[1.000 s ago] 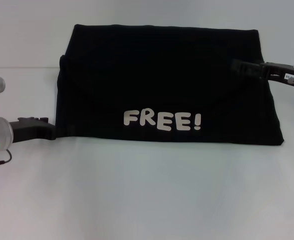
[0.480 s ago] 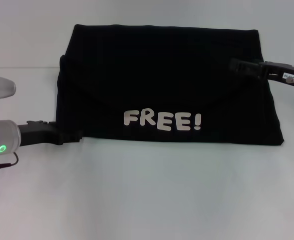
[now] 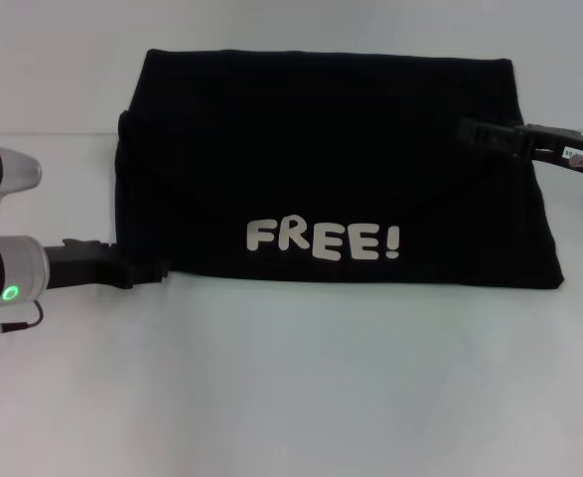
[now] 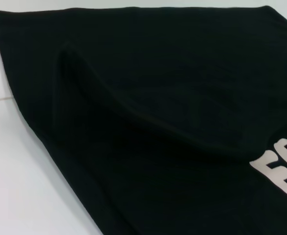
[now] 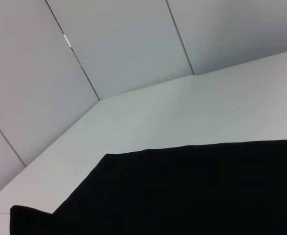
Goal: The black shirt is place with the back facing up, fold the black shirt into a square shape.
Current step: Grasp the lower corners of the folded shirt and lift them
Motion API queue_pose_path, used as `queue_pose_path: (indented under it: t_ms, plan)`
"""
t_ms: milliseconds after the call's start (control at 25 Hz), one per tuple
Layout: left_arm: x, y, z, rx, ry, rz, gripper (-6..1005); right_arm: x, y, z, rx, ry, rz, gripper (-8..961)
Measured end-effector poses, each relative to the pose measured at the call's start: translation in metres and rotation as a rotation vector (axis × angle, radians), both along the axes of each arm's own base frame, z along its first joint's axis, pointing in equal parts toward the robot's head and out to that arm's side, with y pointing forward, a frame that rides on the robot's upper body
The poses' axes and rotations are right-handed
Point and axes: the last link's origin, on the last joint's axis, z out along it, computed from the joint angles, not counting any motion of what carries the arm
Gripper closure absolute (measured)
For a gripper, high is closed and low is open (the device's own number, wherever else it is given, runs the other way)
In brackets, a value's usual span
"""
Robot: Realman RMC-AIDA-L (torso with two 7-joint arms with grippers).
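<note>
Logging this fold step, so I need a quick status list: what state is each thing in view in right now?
black shirt: lying flat on the table, already folded into a wide band, "FREE!" lettering facing up.
left gripper: low at the shirt's near left corner.
right gripper: at the shirt's far right edge, over the cloth.
table: white, bearing the shirt.

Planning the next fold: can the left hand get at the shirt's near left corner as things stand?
Probably yes: the left hand sits at the near left corner of the black shirt, with the cloth right at it.
</note>
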Motion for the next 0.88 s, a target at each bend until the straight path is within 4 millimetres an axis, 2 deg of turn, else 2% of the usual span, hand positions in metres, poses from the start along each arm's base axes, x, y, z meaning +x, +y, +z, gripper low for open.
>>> queue_pose_path:
  t_ms: [40,160,600,880]
  plan:
    - [0.0006,0.0005,0.0007,0.0,-0.002,0.0,134,0.0001,0.0,0.0001,0.0,0.0,0.0,37]
    - [0.0011,0.0009,0.0013,-0.002,-0.001,-0.002,309,0.001,-0.0006,0.0003,0.001,0.001,-0.002,37]
    - [-0.001,0.003,0.0048,0.005,0.024,-0.003,544,0.0015,-0.002,0.0005,-0.007,0.0,0.003,37]
    - [0.0015,0.0053,0.0054,0.004,0.03,-0.013,843,0.0062,-0.0037,0.0049,-0.008,-0.004,-0.001,38]
